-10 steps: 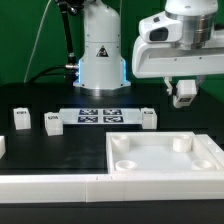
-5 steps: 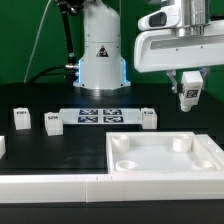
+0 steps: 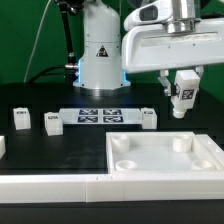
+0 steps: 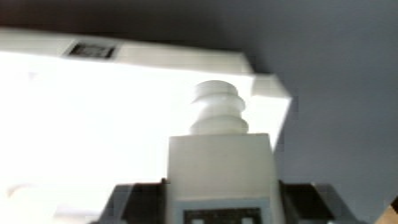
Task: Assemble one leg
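1 leg (image 3: 184, 98) is clamped in my pincer (image 3: 181, 84), hanging in the air over the far edge of the white panel (image 3: 150, 170) at the exterior view's right and touching nothing else. In the exterior view it hangs tilted, not plumb. In the wrist view its stepped tip (image 4: 215, 100) points away from me toward the panel's bright surface. The nearest socket (image 3: 180, 143) lies below the leg and a little nearer the camera, so I take that as my goal.

The tilt is my main worry. If I lower without squaring the leg up, the tip can strike the socket's rim, or enter crooked and jam. Pressing on then could shove the panel sideways across the table (image 3: 60, 145), or twist the leg in my grip, since I hold only its blocky end. The wrist view is washed out to white, so I cannot judge there how far the tip sits from the socket, and a miss is easy. The other 3 legs (image 3: 52, 123) stand well apart beside the marker board (image 3: 98, 115), out of harm's way.
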Tool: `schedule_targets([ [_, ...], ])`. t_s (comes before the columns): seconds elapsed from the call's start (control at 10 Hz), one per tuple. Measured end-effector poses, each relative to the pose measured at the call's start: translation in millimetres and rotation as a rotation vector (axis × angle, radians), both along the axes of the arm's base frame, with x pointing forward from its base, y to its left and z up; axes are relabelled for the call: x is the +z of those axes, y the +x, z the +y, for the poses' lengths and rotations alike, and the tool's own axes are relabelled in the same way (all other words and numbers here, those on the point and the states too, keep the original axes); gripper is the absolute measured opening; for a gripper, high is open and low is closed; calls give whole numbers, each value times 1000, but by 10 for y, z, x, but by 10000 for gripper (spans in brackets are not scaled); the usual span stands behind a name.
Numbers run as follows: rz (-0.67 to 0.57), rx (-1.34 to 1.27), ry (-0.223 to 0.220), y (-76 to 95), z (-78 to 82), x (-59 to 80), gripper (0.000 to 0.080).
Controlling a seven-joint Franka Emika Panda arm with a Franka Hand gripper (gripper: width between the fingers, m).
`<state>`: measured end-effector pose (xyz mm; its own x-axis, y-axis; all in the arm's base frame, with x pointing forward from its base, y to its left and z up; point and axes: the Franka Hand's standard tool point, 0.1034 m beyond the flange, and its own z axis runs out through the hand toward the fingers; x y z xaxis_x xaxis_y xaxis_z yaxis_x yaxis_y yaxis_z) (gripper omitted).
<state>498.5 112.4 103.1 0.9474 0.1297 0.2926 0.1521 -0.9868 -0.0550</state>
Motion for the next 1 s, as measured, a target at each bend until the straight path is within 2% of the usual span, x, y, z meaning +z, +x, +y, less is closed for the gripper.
schedule_targets([
  [0.1, -9, 4, -1, 48, -4, 33, 288],
  [0.5, -5, 17, -6, 52, -20, 9, 288],
  [0.6, -13, 56, -23, 211, -127, 5, 288],
  [0.7, -27, 48, -20, 430, -179, -1, 288],
  [1.0, -52, 39, -5, 900, -126, -52, 288],
])
